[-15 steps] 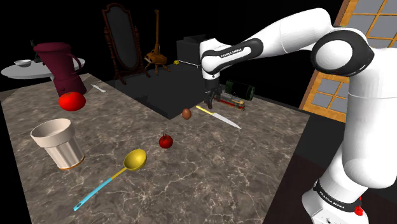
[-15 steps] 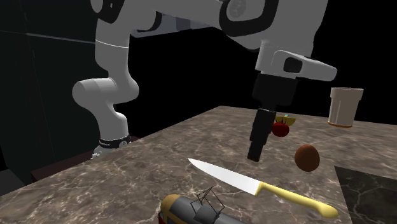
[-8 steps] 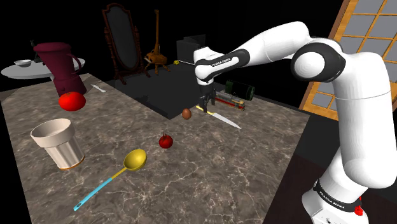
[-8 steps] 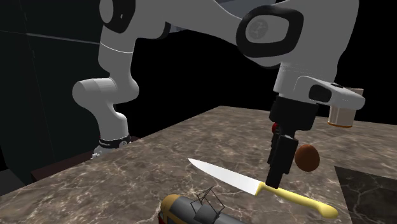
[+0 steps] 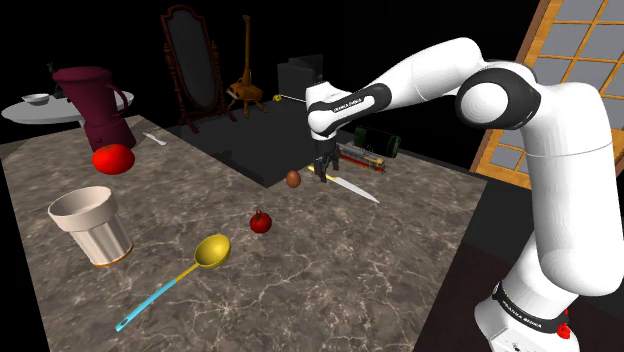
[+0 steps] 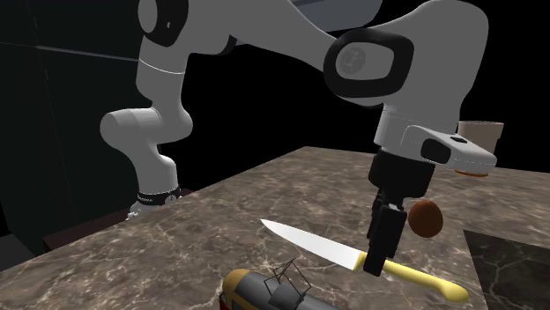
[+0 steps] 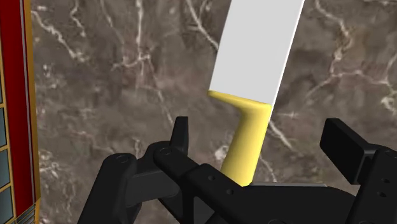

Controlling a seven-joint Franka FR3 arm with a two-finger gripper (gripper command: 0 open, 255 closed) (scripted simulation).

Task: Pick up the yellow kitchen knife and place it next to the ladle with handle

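Wrist view: fingers spread, one on each side of the knife's yellow handle, close to the blade, neither touching it. Nothing gripped. Knife flat on the marble counter, pale blade pointing away from the gripper. Red-and-yellow object lies alongside. Second exterior view: gripper low over the handle, brown ball just behind it. Shoulder view: knife near the counter's far edge. Ladle well apart, toward that view's lower left, red fruit between the two.
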